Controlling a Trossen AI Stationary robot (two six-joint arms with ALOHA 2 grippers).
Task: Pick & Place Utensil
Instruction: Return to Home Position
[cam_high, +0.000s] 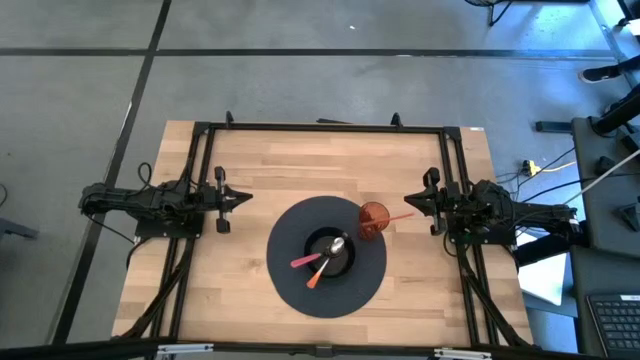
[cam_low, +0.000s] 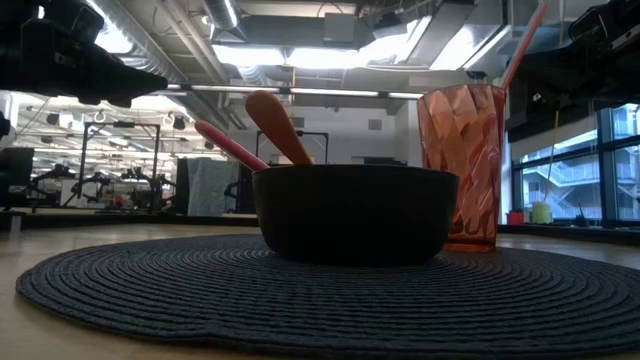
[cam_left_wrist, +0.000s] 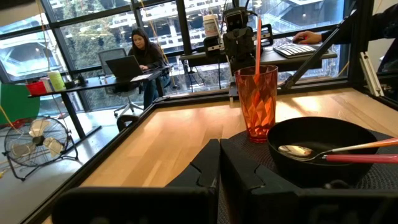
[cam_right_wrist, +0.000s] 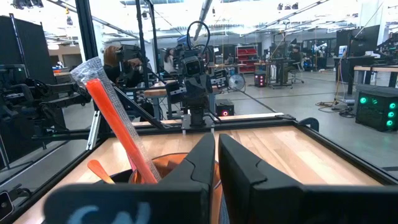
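- The left gripper (cam_high: 243, 200) sits at the mid-left of the high view and the right gripper (cam_high: 408, 203) at the mid-right. Their tips face each other across the table (cam_high: 250, 290).
- Both pincers are closed with nothing held. In each wrist view the two dark fingers meet with barely a slit between them.
- The black bowl (cam_high: 350, 263) lies in the lower centre of the frame. It is down and to the right of the left pincer, and down and to the left of the right one.
- Both pincers are well apart from the bowl and about equally near it. The orange tumbler (cam_high: 373, 222) stands between the right pincer and the bowl.
- The pink fork (cam_high: 303, 262) and the orange spoon (cam_high: 316, 278) rest in the bowl. Their long axes run diagonally, with the handles sticking out over the rim toward the lower left.
- Count: one bowl, one fork, one spoon, one tumbler with one straw (cam_high: 400, 216), and one round dark mat (cam_high: 290, 225).
- Judged from this, nothing is left to pick. The coming move needs only a clear path away from the mat.
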